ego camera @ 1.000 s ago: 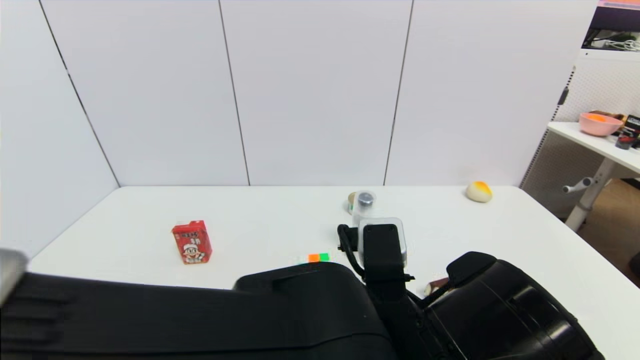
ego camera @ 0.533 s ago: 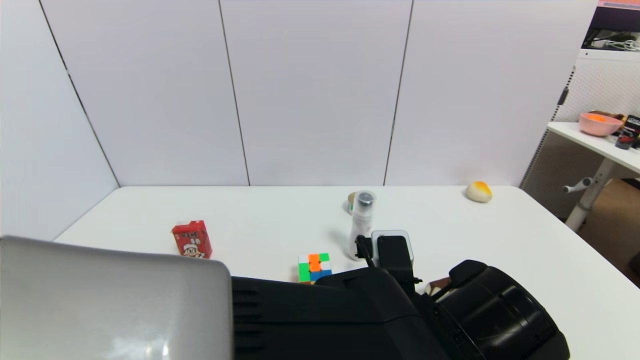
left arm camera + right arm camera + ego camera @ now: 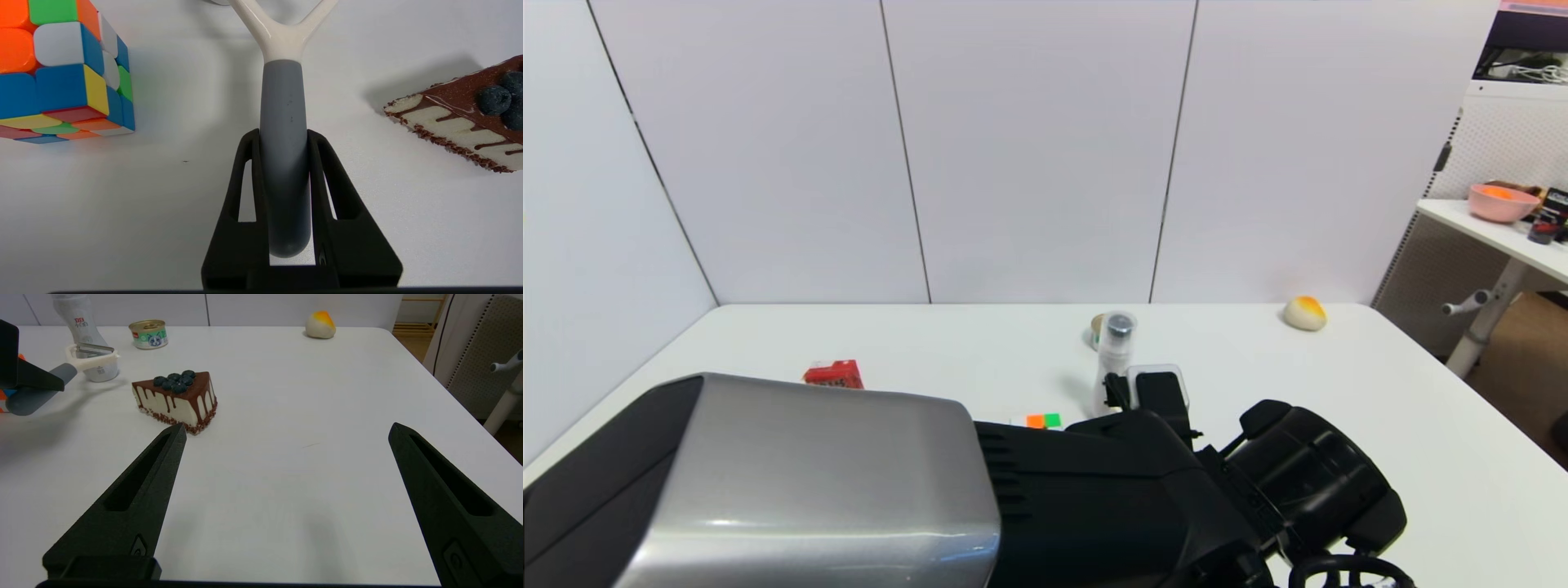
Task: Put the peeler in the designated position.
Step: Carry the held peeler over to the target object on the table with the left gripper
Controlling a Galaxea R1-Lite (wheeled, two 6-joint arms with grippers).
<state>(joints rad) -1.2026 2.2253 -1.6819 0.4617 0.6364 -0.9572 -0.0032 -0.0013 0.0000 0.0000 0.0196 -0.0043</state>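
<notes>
While the Rubik's cube (image 3: pixel 61 69) sits off to the left, the left gripper (image 3: pixel 282 141) pinches the peeler (image 3: pixel 284 134) by its grey handle, lifted between cube and cake slice (image 3: pixel 461 126). This looks like the carry; next comes lowering onto bare table (image 3: pixel 122 212). The right gripper (image 3: pixel 286 433) idles, spread wide.

On the white bench (image 3: pixel 286 416) sit a chocolate cake slice (image 3: pixel 176 398) topped with blueberries, a colour cube (image 3: pixel 61 69), a red carton (image 3: pixel 834 374), a white bottle (image 3: pixel 1114 347), a small tin (image 3: pixel 148 334) and an orange-topped bun (image 3: pixel 320 324).
</notes>
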